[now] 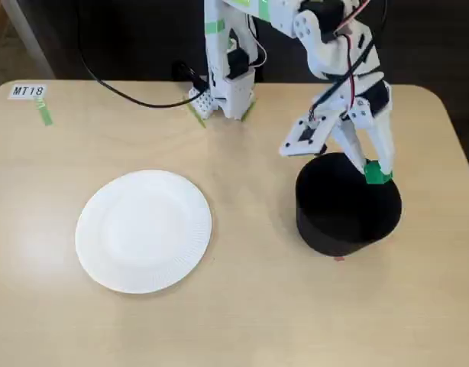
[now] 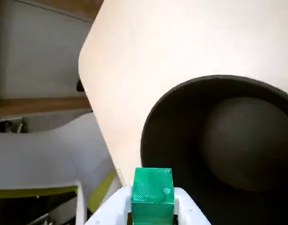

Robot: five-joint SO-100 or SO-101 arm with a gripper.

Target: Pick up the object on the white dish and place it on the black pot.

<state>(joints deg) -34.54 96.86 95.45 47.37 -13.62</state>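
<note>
The tiny green cube is held between the fingers of my white gripper, just above the black pot near its far right rim. In the wrist view the cube sits clamped between the white fingertips at the bottom edge, with the gripper over the pot's open mouth. The white dish lies empty on the table to the left in the fixed view.
The arm's base stands at the table's far edge with a black cable trailing left. An "MT18" label and green tape strip sit at the far left corner. The table's right edge is close to the pot.
</note>
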